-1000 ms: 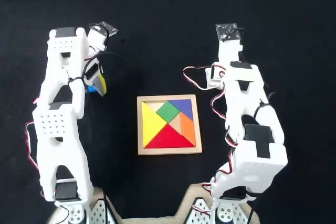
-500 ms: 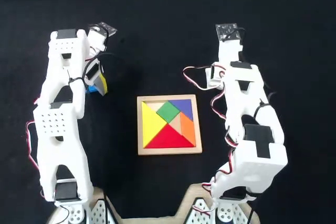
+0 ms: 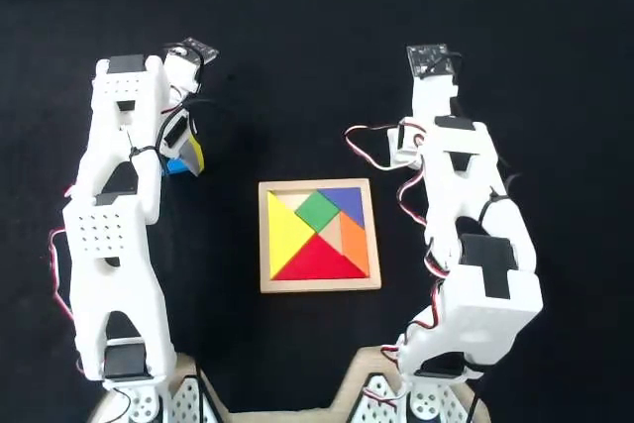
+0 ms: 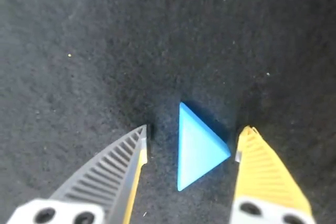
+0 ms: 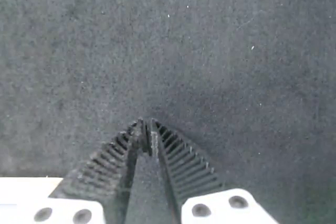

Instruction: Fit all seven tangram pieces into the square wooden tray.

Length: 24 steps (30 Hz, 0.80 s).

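Fingers of the left gripper (image 4: pixel 195 130) stand apart, one on either side of a small blue triangle (image 4: pixel 199 148) that lies flat on the black cloth (image 4: pixel 79 35). The yellow finger (image 4: pixel 262 166) is just beside one corner of the piece and the ribbed grey finger (image 4: pixel 113 163) sits a little off its long straight edge; whether either touches it cannot be told. That close look comes from the left wrist view. In the high view the same triangle (image 3: pixel 174 166) is a sliver of blue under the left arm, well apart from the square wooden tray (image 3: pixel 320 286) and off to the tray's left.

The high view adds what lies in the tray: a yellow triangle (image 3: pixel 284 237) along the left side, a red triangle (image 3: pixel 319 261) at the near edge, a green square (image 3: pixel 317 210) set on its corner, a violet-blue piece (image 3: pixel 349 199) in the far right corner and an orange parallelogram (image 3: pixel 355 241) on the right. Two pale patches sit among them; bare wood or pale pieces, I cannot tell.

The right wrist view shows the right gripper (image 5: pixel 145 128) with its ribbed fingers pressed together on nothing, above bare cloth
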Each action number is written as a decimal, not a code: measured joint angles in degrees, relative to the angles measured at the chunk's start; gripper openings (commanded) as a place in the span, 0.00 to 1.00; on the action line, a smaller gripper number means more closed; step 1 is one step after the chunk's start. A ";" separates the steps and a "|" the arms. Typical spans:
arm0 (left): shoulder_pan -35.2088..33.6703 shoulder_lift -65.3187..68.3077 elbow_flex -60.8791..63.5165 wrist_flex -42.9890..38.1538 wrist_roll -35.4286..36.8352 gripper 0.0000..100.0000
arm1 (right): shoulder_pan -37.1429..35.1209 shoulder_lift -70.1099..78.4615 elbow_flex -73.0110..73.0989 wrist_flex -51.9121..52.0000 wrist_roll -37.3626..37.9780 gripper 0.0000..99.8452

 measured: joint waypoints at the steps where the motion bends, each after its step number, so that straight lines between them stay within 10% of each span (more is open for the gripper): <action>1: 0.00 0.00 0.00 0.00 0.00 0.27 | 0.00 0.00 0.00 0.00 0.00 0.01; 24: 1.41 2.02 -1.32 2.02 -1.93 0.07 | 0.00 0.00 0.00 0.00 0.00 0.01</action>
